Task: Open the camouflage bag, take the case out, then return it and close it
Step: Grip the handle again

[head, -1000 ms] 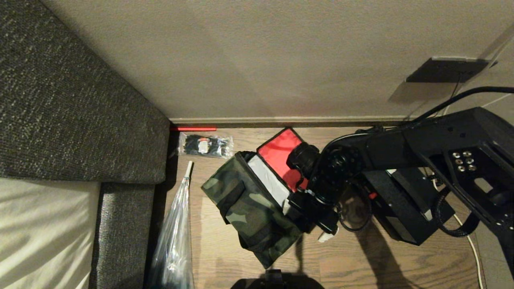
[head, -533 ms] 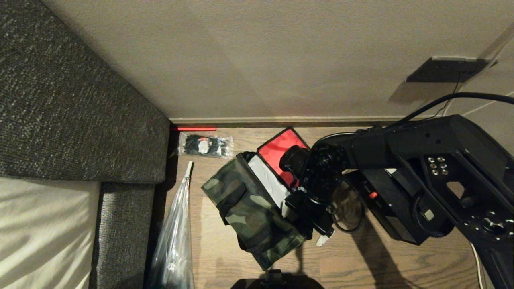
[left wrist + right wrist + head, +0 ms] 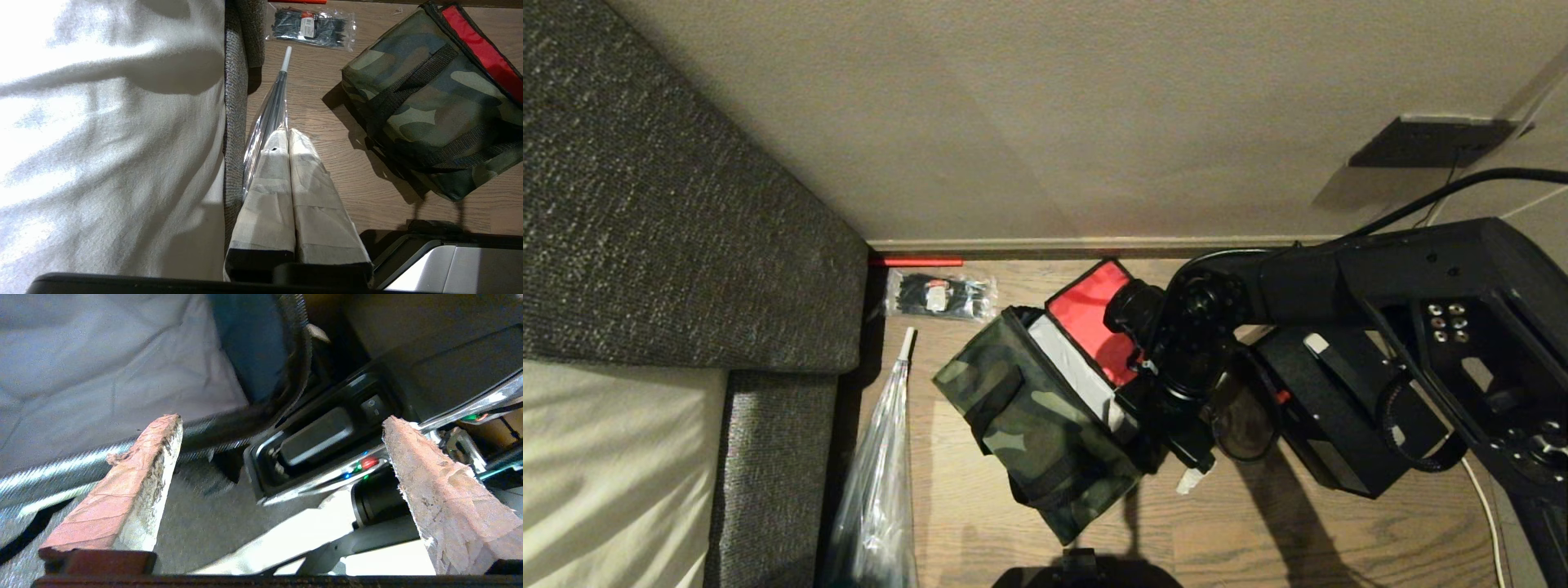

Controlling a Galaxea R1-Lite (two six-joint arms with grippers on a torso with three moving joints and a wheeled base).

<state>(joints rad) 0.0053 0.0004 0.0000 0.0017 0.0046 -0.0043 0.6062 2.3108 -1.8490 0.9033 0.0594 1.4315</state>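
The right gripper [image 3: 282,457] hangs spread and empty over the open camouflage bag [image 3: 1037,416], the case [image 3: 1339,408] lying just beyond its fingers, awaiting return.

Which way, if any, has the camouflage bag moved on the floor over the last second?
No. The camouflage bag lies where it did, with the same gap to the clear packet by the wall.

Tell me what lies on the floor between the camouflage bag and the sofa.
In the left wrist view, a folded clear umbrella lies along the sofa, with bare wood floor between it and the camouflage bag. The head view shows the same.
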